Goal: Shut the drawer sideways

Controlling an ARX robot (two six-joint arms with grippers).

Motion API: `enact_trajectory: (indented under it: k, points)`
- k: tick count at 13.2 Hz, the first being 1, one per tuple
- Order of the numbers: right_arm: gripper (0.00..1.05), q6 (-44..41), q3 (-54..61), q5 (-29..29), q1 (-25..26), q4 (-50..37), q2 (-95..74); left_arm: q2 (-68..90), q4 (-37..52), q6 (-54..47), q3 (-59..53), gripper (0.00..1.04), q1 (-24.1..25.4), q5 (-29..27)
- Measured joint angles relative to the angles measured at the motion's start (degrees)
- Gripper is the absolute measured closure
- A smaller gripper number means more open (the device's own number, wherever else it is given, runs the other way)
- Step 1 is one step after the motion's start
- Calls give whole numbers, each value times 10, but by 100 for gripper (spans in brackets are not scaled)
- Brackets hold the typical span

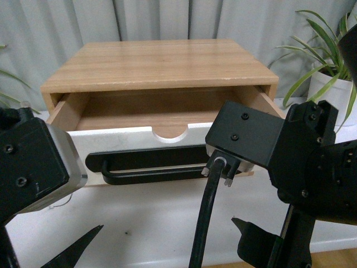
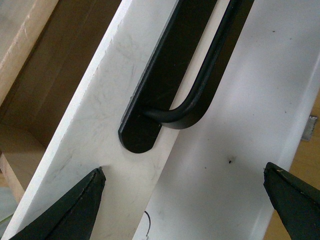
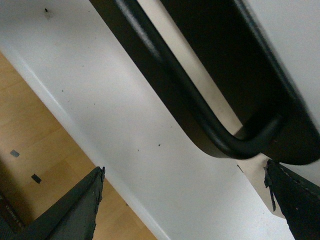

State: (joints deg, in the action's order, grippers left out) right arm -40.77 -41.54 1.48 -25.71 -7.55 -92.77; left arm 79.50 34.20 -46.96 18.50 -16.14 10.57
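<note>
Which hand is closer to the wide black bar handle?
Right. The right hand sits just beside the right end of the wide black bar handle; the left hand is farther back from its left end.

Cabinet [image 1: 159,64] on tabletop [image 1: 162,218], centre, facing robot. Drawer [image 1: 139,139] pulled partway out of cabinet, toward robot. Handle [image 1: 145,167] across drawer front, below notch [image 1: 170,134] in top edge. Left end effector [image 2: 182,170] before drawer front, near handle's left end, not touching. Right end effector [image 3: 184,167] before handle's right end, not touching. Potted plant [image 1: 326,72] right of cabinet, behind right arm. Leaves [image 1: 8,84] left of cabinet. Curtain [image 1: 167,19] behind all.
</note>
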Motion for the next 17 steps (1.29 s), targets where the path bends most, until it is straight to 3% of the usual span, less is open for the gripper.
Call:
enact_trajectory:
  k: [4, 9, 14, 17]
  points:
    - [7, -12, -103, 6, 26, -7, -80, 106, 50, 0, 76, 7, 14, -10]
    - [7, -22, -209, 21, 51, 14, -178, 221, 45, -2, 195, 7, 28, -19]
    - [7, -21, -189, 29, 63, -1, -160, 225, 39, -9, 197, 7, 26, -25]
    - [7, 56, -60, 18, 75, -81, 19, 57, 55, 66, 70, 7, 35, -24]
